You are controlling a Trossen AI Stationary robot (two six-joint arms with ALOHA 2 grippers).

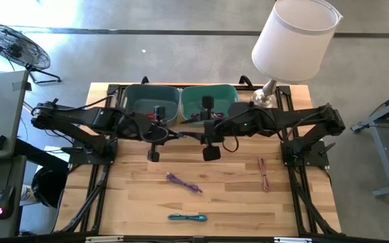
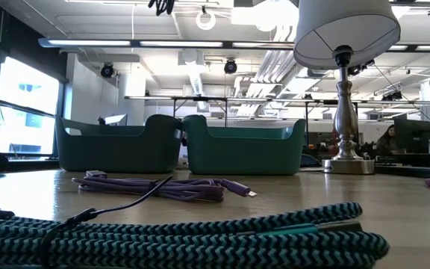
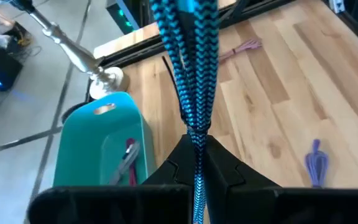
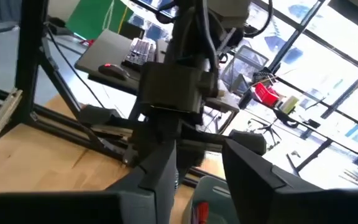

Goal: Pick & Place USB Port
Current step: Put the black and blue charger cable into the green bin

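The left gripper (image 1: 153, 154) hung over the back of the bench (image 1: 235, 209), just in front of the two teal bins, its jaws closed tight on a blue braided cable (image 3: 188, 62); in the left wrist view the cable ran straight out from between the fingers, lifted clear of the wood; this one looked to be in mid-carry, picked up but not yet dropped; the left bin (image 1: 140, 91) sat behind that gripper, and what it held could not be told from above; the right bin (image 1: 191, 94) stood touching it, and the left wrist view showed a pinkish cable (image 3: 128, 158) lying inside, so at least one piece seemed already placed; the right gripper (image 1: 211, 152) waited just beside the left one, in front of the right bin, its fingers parted with nothing between them; further forward on the bench lay a purple cable (image 1: 183, 182), near the middle, and a teal cable (image 1: 188, 217) close to the front edge; well to the right of those lay a pink cable (image 1: 264, 174); the lamp (image 1: 294, 37) stood at the back right corner, beside the right bin; by this reckoning the job was under halfway, with one cable in hand to release and three left on the wood to fetch
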